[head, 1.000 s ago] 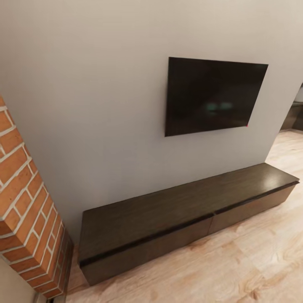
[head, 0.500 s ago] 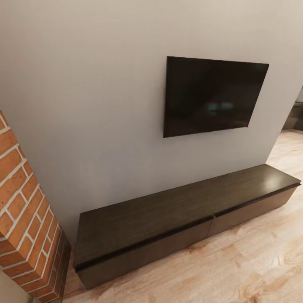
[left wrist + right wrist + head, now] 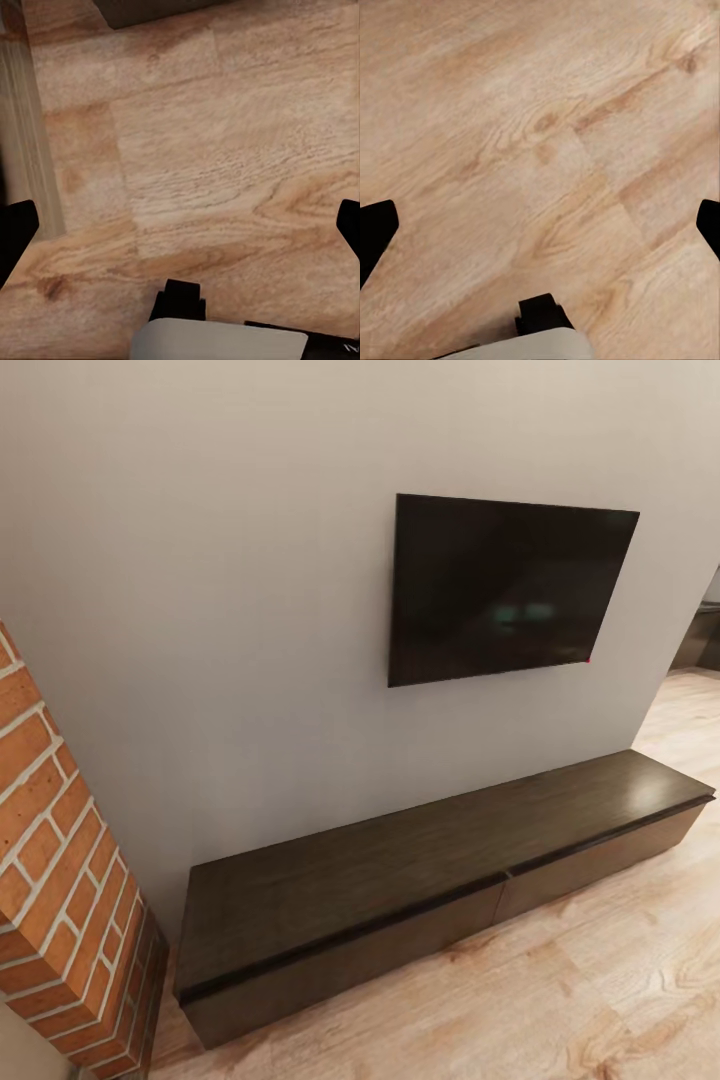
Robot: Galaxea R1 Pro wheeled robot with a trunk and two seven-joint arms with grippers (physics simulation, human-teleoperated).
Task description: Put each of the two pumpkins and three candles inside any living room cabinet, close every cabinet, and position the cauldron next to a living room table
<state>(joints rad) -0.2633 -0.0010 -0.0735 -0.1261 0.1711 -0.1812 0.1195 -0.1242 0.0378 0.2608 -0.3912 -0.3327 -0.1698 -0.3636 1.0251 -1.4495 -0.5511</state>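
Observation:
The cabinet [image 3: 400, 865] is a long, low, dark brown unit standing against the grey wall, running from lower left to right in the head view. Its two drawer fronts [image 3: 590, 860] sit flush and shut, and its flat top is bare. My left gripper [image 3: 180, 229] is open over the wood floor, its black fingertips [image 3: 15, 234] wide apart with nothing between them. My right gripper [image 3: 540, 229] is open over floor planks, also holding nothing. The pumpkins, candles, cauldron and table are out of view.
A black TV [image 3: 505, 590] hangs on the wall above the cabinet. A red brick column [image 3: 55, 870] stands close at the left. Light wood floor [image 3: 560, 1000] lies in front of the cabinet, and a doorway opens at the far right [image 3: 700, 630].
The head camera shifted slightly between one second and half a second ago, so the cabinet and brick column sit a little further left. Nothing has changed since.

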